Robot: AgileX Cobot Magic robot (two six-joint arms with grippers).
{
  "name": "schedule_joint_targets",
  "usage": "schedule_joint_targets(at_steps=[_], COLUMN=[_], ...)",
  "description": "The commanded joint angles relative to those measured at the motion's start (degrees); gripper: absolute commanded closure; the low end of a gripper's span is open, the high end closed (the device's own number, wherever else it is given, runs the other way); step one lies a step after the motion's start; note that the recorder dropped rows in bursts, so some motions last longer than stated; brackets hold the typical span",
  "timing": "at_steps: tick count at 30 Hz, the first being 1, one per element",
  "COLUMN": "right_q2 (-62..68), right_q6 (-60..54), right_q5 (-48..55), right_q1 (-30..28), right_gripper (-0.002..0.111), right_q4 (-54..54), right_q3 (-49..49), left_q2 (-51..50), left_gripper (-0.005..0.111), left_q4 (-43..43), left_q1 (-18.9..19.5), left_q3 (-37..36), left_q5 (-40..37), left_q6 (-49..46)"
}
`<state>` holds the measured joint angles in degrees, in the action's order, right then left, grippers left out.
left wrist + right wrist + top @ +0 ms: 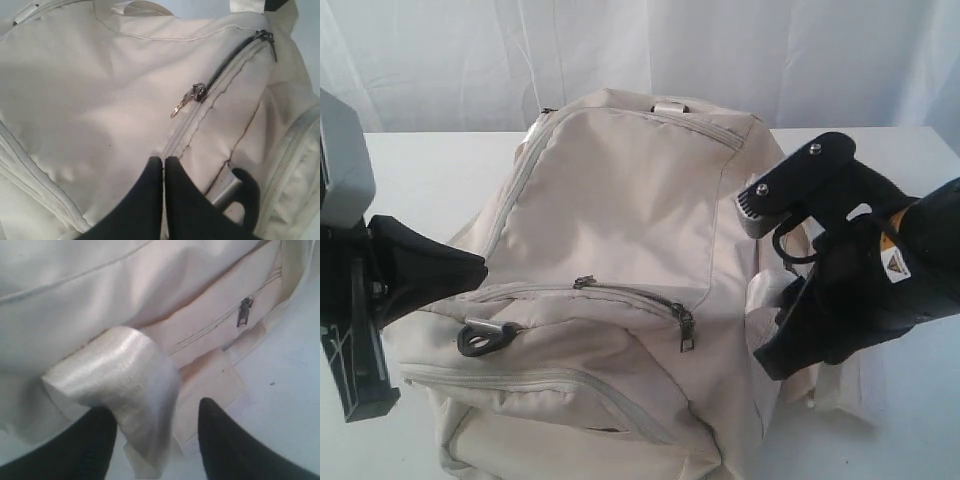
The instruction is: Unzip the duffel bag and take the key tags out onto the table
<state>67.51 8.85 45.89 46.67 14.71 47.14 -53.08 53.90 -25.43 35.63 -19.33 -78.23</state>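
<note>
The cream duffel bag [620, 210] lies on the white table [430, 170]. Its top zipper [230, 65] shows a dark stretch between a slider with a metal pull [196, 93] and a second slider [265, 37]. My left gripper [163, 160] is shut, held above the bag's fabric at the pale end of that zipper seam. It reaches in from the bag's left side [478, 272]. My right gripper [155, 415] stands open at the bag's right end [775, 335], with a pale webbing strap loop [125, 375] between its fingers. The key tags are out of view.
A black clip on a metal ring [485, 335] hangs near the left fingers. A side pocket zipper pull [244, 312] shows on the bag's end. A lower front pocket zipper [520, 380] runs across the bag. A white curtain [470, 60] closes the back.
</note>
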Motion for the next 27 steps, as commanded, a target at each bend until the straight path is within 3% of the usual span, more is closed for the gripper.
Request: schedule_joint_targets(at_steps=[1,3,6,8,15,20,27], right_q2=[-2.8,-3.7,-2.6,1.0,16.5,20.5,20.6], right_q6=[-4.6,-9.3,-30.0,-37.2,-39.3,-39.5,-39.5], right_q5=[1.1,-2.4,-16.2,-17.7,-3.2,-1.0,-0.9], right_q1=[-0.4,-0.4,-0.4,-0.4,-0.4,-0.4,-0.4], right_gripper=[0.055,0.055,0.055,0.055,0.055,0.055,0.055], right_q4=[-5.5,-10.0,-30.5,-38.2,-46.4,-48.8,-48.8], right_q3=[3.1,4.1,4.8,4.8,4.8,4.8,4.8], left_q2=[0.4,0.4,0.4,0.4,0.4,0.3,-5.8], left_gripper=[0.098,0.098,0.098,0.098,0.098,0.098,0.103], left_q4=[2.8,3.4,5.2,5.2,5.2,8.9,12.9], left_q1=[0.1,0.1,0.1,0.1,0.1,0.1,0.1], left_q3=[-0.1,-0.1,-0.1,-0.1,-0.1,-0.1,0.6], left_q5=[0.5,0.9,0.8,0.6,-0.4,-3.5,-7.9], left_q6=[0.5,0.5,0.5,0.5,0.5,0.5,14.0])
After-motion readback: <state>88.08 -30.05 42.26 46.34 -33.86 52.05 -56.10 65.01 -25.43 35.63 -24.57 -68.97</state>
